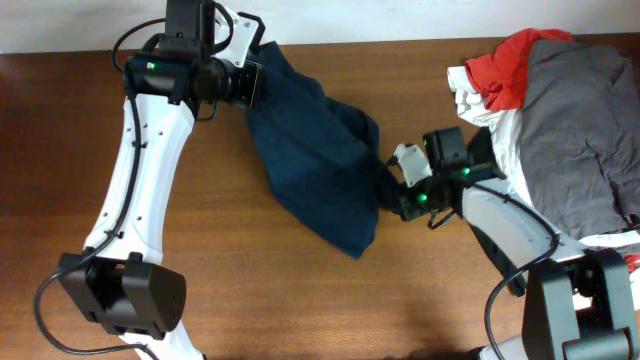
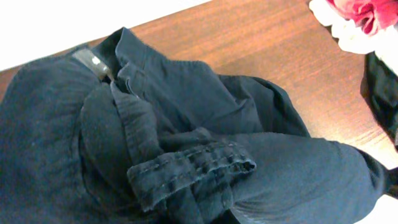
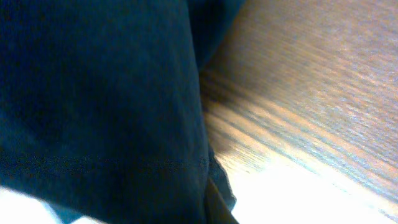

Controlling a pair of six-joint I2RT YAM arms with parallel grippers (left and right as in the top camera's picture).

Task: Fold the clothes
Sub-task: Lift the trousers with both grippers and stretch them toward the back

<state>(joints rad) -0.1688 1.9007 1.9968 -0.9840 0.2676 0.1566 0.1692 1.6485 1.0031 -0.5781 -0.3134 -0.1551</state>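
A brown wooden table holds one wrinkled navy-blue cloth garment at centre. Four more are piled upper right: a grey garment, a red garment, a white garment and a black garment. The left gripper and right gripper meet the navy one's edges, and both are closed on the cloth.

1. This looks like a robotics lab bench. Two white-and-black robot arms, the left arm and the right arm, rise from the lower edge of the frame with small green lights lit.
2. A black cable loops loose at lower left.
3. The plain wooden table carries laundry: a navy garment mid-frame and a pile of clothes at upper right.
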